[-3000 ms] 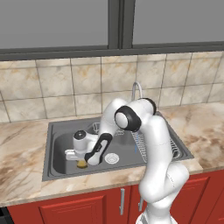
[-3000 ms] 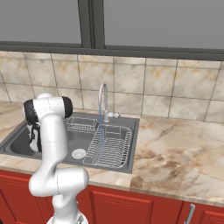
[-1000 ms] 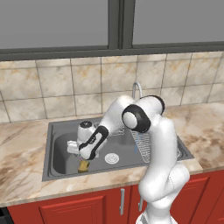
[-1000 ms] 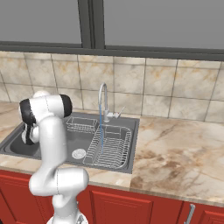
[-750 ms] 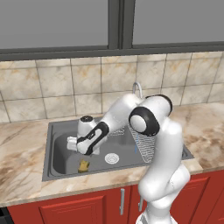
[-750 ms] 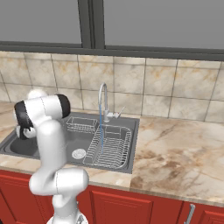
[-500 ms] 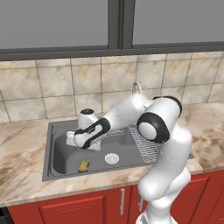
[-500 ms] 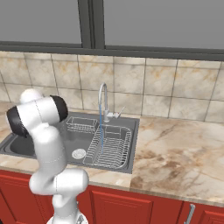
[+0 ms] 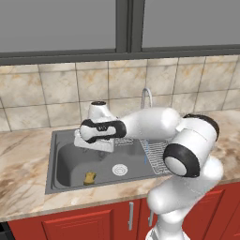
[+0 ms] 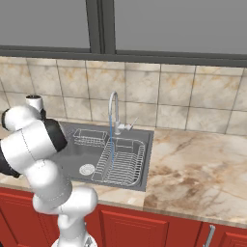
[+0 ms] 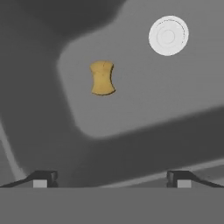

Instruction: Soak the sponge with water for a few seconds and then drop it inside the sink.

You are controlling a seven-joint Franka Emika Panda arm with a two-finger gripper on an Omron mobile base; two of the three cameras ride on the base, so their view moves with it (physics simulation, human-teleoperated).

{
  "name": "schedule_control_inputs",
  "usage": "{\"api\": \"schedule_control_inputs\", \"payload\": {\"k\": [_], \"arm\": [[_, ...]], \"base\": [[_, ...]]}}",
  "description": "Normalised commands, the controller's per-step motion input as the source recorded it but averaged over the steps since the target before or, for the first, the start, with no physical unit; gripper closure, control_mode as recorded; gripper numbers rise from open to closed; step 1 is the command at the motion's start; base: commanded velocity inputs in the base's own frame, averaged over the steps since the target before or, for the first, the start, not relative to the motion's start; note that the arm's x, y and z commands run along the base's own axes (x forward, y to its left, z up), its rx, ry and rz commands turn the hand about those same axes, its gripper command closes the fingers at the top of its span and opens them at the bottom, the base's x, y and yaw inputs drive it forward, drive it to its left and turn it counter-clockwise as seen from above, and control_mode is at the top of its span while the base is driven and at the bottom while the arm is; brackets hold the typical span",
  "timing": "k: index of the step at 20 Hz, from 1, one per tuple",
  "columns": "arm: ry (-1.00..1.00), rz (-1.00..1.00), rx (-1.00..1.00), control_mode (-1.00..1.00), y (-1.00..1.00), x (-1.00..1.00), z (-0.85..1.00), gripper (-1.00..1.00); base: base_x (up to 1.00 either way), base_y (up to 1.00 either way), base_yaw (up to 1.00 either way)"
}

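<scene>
Sponge point(image 9: 89, 177) dropped; fingers point(image 11: 40, 178) lifted away

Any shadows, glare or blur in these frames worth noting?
Hand view: a broad soft shadow crosses the sink floor; the sponge and drain are slightly soft-edged. Left base view: flat, even light, no glare, sponge small but distinct. Right base view: the water is thin and faint.

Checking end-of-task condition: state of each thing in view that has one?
sponge: lying free on the sink floor, beside the drain, not held
water: running from the faucet
sink: holds the sponge
gripper: open, empty, above the sponge
</scene>
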Motion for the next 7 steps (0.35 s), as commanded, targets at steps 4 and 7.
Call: {"api": "schedule_control_inputs", "payload": {"k": [4, 7], "arm": [[0.01, 0.02, 0.00, -1.00, -0.24, -0.68, 0.45, -1.00], [0.00, 0.07, 0.00, -1.00, -0.20, -0.60, 0.38, -1.00]], "base": [[0.00, 0.00, 0.00], [0.00, 0.00, 0.00]]}}
